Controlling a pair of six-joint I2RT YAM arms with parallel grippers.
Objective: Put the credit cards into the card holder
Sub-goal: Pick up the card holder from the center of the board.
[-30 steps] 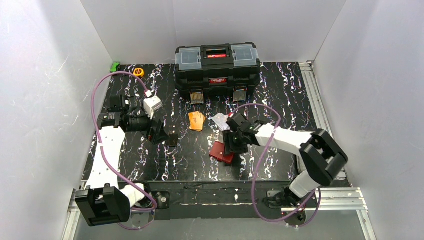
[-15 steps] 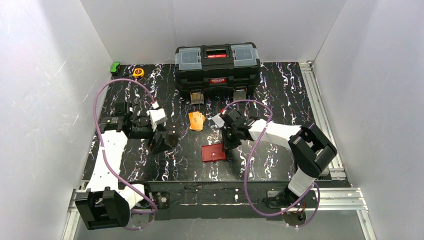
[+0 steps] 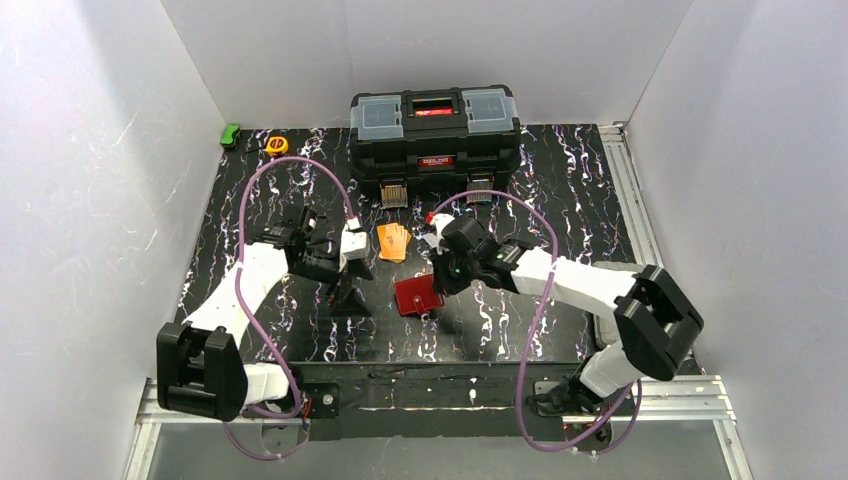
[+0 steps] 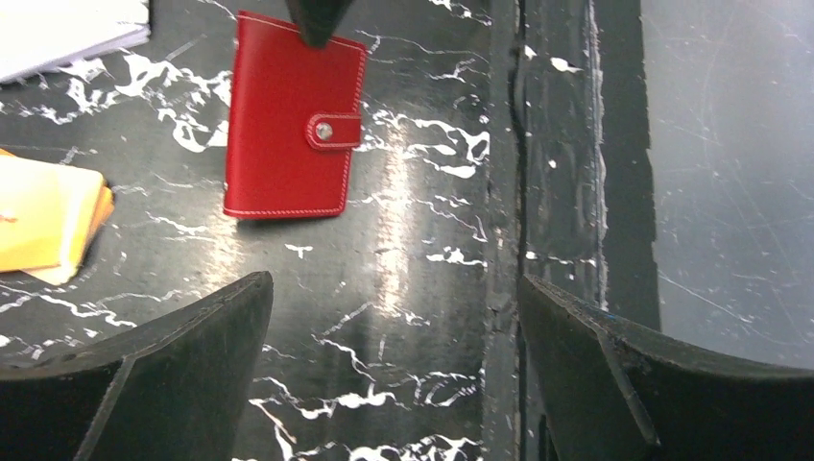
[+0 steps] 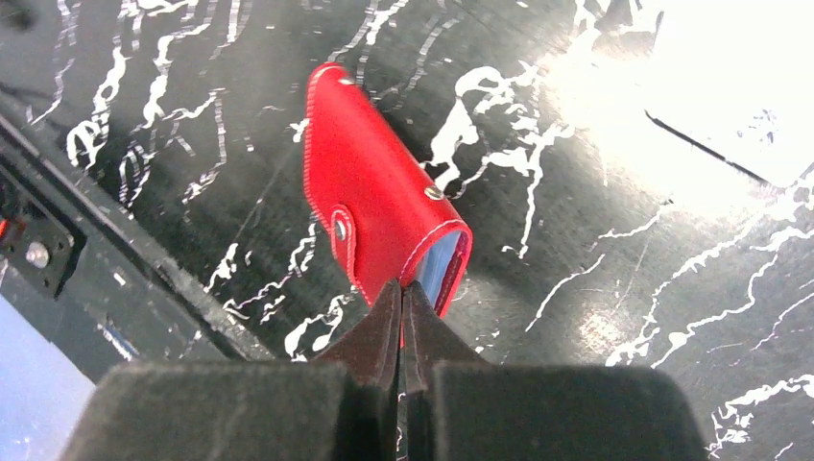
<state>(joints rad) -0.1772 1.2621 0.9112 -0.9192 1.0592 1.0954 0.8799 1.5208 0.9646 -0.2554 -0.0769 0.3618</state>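
The right gripper (image 5: 401, 293), squeezed together, touches the red card holder (image 5: 370, 197), likely setting it in place. The left gripper (image 4: 394, 283) is wide apart. Next, open it for the credit cards (image 3: 394, 241).

Orange credit cards (image 4: 43, 221) run off frame's edge

- The card holder (image 5: 374, 202) is held tilted off the table (image 3: 560, 180) straight ahead of our right gripper (image 5: 403, 293), its near edge pinched at the jaw tips.
- From our left gripper (image 4: 392, 288), that holder sits ahead, slightly left of the gap.
- The credit cards (image 4: 48, 216) lie left of our left jaws, near the holder.
- A second pile (image 4: 67, 24) lies farther ahead on that side.
- The toolbox (image 3: 435, 130) stands well beyond both pairs of jaws.
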